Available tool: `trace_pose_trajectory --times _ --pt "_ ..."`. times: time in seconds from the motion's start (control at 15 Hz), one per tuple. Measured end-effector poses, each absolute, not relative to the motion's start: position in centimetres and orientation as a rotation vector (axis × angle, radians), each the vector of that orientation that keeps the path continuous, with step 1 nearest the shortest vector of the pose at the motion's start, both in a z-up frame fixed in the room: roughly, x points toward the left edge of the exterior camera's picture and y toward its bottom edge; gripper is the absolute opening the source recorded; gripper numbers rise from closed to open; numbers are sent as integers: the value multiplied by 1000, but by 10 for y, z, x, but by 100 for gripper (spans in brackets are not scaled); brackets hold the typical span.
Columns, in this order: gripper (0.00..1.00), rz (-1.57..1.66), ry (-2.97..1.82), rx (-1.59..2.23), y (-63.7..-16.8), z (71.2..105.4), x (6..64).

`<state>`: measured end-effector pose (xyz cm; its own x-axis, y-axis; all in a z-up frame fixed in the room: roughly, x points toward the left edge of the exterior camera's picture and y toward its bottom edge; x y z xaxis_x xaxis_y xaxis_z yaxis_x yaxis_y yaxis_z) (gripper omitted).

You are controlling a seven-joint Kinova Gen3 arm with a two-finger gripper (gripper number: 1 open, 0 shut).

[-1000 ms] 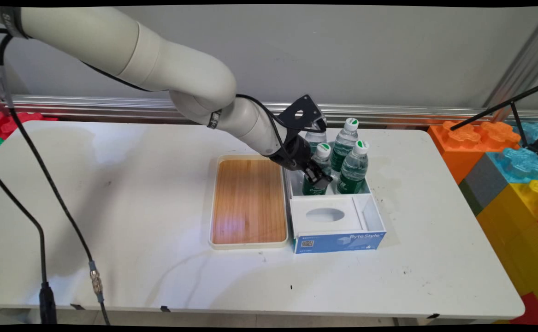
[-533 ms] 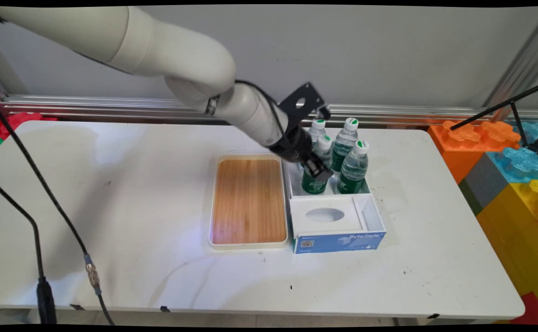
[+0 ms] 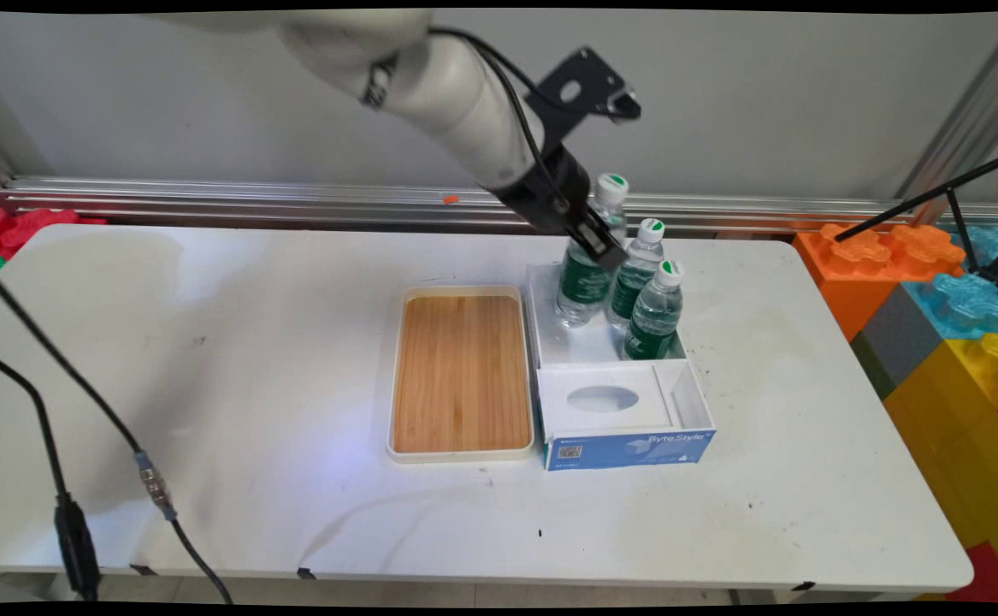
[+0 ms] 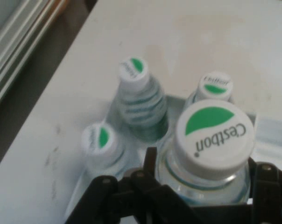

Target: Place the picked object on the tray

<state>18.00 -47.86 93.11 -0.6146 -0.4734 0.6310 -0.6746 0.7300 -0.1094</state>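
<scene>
Gripping a bottle near its neck, end effector holds it above the box; a tilted bottle could slip or clip the other bottles.

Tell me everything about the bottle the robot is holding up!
The held bottle is clear plastic with a dark green label and a white cap with a green patch and lettering. It hangs roughly upright, leaning slightly, lifted above the white box, its base well above the box's rim. The gripper clamps its upper body, just under the neck. Three similar bottles stand in the box.
</scene>
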Motion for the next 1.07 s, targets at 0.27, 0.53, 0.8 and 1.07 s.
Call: trace_pose_trajectory --times 0.27,0.53,0.8,1.07 --pt "0 498 -2421 903 -470 953 208" --pt "0 514 -2461 909 -469 945 239" --pt "0 490 -2455 902 -474 924 262" --pt "0 480 -2440 888 -481 896 282"
